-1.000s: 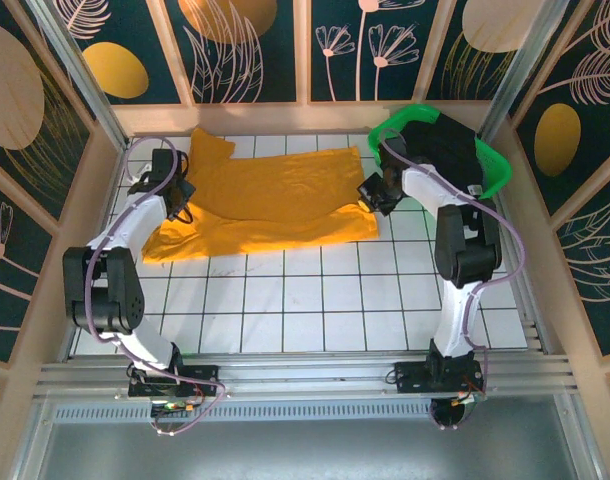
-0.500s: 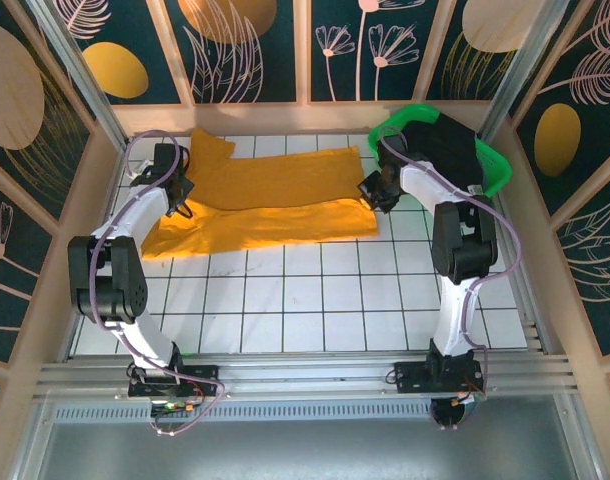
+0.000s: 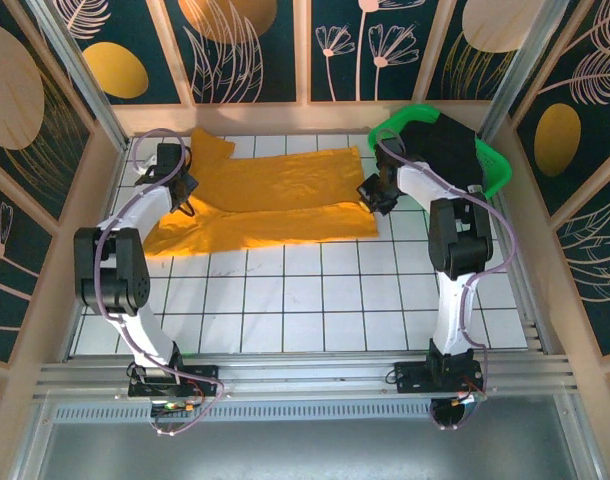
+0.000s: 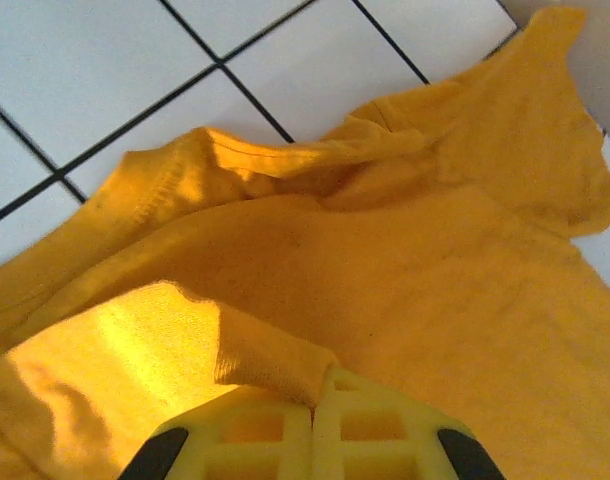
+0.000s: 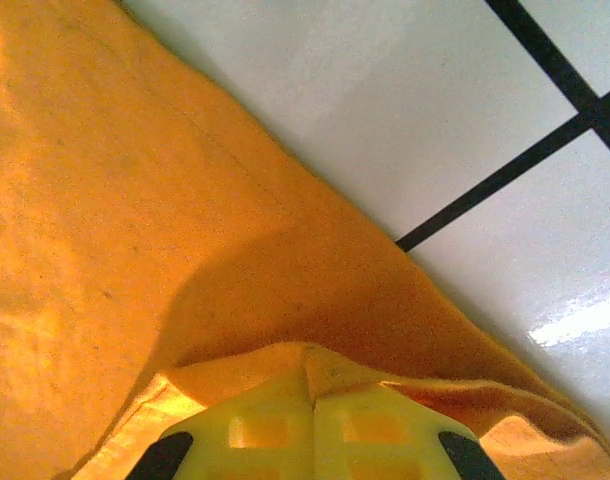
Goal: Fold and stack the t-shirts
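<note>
The orange-yellow t-shirt (image 3: 270, 200) lies across the back of the tiled table, its near half being folded over the far half. At the shirt's left side my left gripper (image 3: 182, 196) is shut on a fold of that cloth (image 4: 275, 365). My right gripper (image 3: 370, 192) is shut on the shirt's right edge (image 5: 315, 365), which drapes over its yellow fingers (image 5: 255, 430). The black t-shirt (image 3: 440, 145) sits bunched in the green basket (image 3: 495, 172) at the back right.
The white tiled table (image 3: 305, 300) stretches bare in front of the shirt. Wooden frame walls (image 3: 110, 150) stand close on the left, back and right. The basket sits just behind my right arm.
Both grippers still hold the shirt about where they did. The folded flap covers about as much of the far half as before, and the visible cloth is about as wide front to back.
</note>
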Controlling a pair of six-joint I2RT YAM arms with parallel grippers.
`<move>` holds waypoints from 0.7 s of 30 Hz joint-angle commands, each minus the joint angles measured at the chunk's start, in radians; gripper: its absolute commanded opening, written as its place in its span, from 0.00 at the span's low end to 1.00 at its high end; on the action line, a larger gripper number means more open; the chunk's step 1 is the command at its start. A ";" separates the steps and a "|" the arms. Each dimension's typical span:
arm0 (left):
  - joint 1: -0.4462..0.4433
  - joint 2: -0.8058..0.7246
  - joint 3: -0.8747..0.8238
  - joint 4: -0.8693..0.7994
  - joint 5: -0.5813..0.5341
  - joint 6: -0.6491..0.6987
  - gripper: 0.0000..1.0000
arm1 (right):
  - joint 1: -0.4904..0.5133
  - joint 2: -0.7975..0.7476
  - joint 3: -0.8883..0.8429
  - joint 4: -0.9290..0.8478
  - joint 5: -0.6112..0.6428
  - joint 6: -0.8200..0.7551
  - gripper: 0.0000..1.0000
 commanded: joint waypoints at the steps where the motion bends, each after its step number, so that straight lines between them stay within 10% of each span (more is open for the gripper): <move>1: 0.008 0.037 0.059 0.012 0.003 0.122 0.36 | -0.012 -0.012 0.041 0.004 0.039 -0.054 0.29; 3: 0.008 0.019 0.063 -0.032 -0.049 0.140 0.56 | -0.010 -0.042 0.037 0.011 0.071 -0.090 0.42; 7: 0.008 -0.118 -0.024 -0.050 -0.117 0.128 0.61 | -0.003 -0.140 -0.038 0.047 0.123 -0.164 0.55; 16: 0.026 -0.253 -0.261 -0.104 0.011 -0.047 0.20 | 0.097 -0.245 -0.273 0.147 0.119 -0.270 0.27; 21: 0.119 -0.152 -0.286 -0.072 0.129 -0.123 0.15 | 0.120 -0.160 -0.253 0.159 0.106 -0.292 0.24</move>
